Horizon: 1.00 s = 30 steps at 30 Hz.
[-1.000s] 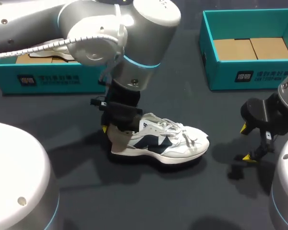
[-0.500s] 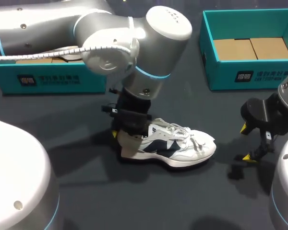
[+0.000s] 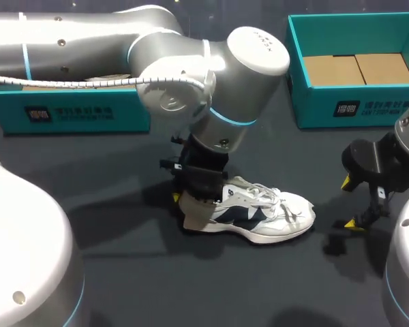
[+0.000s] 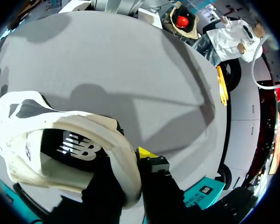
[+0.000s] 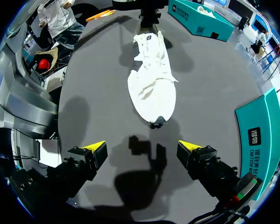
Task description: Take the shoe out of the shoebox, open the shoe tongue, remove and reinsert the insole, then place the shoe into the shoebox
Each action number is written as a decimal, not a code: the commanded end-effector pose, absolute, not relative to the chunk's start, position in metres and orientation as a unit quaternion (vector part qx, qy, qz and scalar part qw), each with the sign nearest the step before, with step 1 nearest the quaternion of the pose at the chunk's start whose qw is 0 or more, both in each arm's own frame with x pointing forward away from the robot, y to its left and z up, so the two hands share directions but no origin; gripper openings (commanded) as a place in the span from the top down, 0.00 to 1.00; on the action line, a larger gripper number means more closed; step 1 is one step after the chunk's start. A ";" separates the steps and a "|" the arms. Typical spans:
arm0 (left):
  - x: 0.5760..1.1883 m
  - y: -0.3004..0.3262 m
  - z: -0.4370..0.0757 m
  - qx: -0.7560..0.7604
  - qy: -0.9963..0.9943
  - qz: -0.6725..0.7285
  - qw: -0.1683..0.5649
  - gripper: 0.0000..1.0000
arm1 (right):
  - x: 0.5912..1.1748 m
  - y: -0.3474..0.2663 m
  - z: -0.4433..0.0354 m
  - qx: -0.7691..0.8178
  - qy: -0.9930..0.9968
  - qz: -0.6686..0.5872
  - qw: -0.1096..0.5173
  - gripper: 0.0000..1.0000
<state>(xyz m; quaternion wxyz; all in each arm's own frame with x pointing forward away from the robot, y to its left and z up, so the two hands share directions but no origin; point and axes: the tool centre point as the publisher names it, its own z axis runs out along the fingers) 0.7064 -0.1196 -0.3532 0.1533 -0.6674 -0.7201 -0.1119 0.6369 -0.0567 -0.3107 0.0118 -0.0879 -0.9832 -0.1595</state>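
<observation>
dark grey bench [image 3: 123, 272] fills the scene, with two teal shoeboxes set along its far side: the left shoebox [image 3: 75, 112] is partly hidden behind the left arm, and the right shoebox [image 3: 313, 102] is seen open, with only brown cardboard on its floor. the shoe [image 3: 259, 214], white with navy panels, is held sole down just above the bench near the middle, well apart from both boxes, its toe turned toward the right arm.

the left end effector [image 3: 191, 197] is closed on the shoe's heel. in the left wrist view the heel collar is seen passing between the fingers, one yellow tip outside it and the other finger apparently down inside the shoe, though that finger is too dark to be made out clearly. the right end effector [image 5: 142, 148] is held wide apart and empty well above the bench, with the toe of the shoe ahead of it and not touched.

the first step is judged done, since the shoe is out of its box. the laces are seen crossed over the tongue, so the tongue is not taken as opened. a dark insole [image 4: 74, 147] seems to lie inside the shoe, so its removal and refitting, and the return to the box, are judged left to do.
</observation>
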 end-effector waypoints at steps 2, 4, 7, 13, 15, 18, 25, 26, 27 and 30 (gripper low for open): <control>0.706 -0.127 -0.360 -0.664 -0.722 -0.119 0.154 1.00 | 0.635 -0.057 -0.311 -0.088 -0.983 -0.158 0.011 0.00; 0.706 -0.128 -0.362 -0.664 -0.722 -0.120 0.155 1.00 | 0.635 -0.057 -0.311 -0.088 -0.983 -0.158 0.011 0.00; 0.706 -0.129 -0.365 -0.663 -0.722 -0.122 0.155 1.00 | 0.635 -0.057 -0.311 -0.088 -0.983 -0.158 0.011 0.00; 0.705 -0.130 -0.365 -0.662 -0.724 -0.124 0.152 1.00 | 0.635 -0.057 -0.311 -0.088 -0.983 -0.158 0.011 0.00; 0.705 -0.131 -0.365 -0.662 -0.724 -0.125 0.151 1.00 | 0.635 -0.057 -0.311 -0.088 -0.983 -0.158 0.011 0.00; 0.704 -0.131 -0.365 -0.662 -0.723 -0.127 0.150 1.00 | 0.635 -0.057 -0.311 -0.088 -0.983 -0.158 0.011 0.00; 0.703 -0.131 -0.366 -0.660 -0.725 -0.128 0.150 1.00 | 0.635 -0.057 -0.311 -0.088 -0.983 -0.158 0.011 0.00; 0.703 -0.130 -0.366 -0.659 -0.726 -0.128 0.151 1.00 | 0.635 -0.057 -0.311 -0.088 -0.983 -0.158 0.011 0.00; 0.703 -0.130 -0.367 -0.659 -0.726 -0.128 0.151 1.00 | 0.635 -0.057 -0.311 -0.088 -0.983 -0.158 0.011 0.00; 0.702 -0.130 -0.368 -0.658 -0.727 -0.128 0.151 1.00 | 0.635 -0.057 -0.311 -0.088 -0.983 -0.158 0.011 0.00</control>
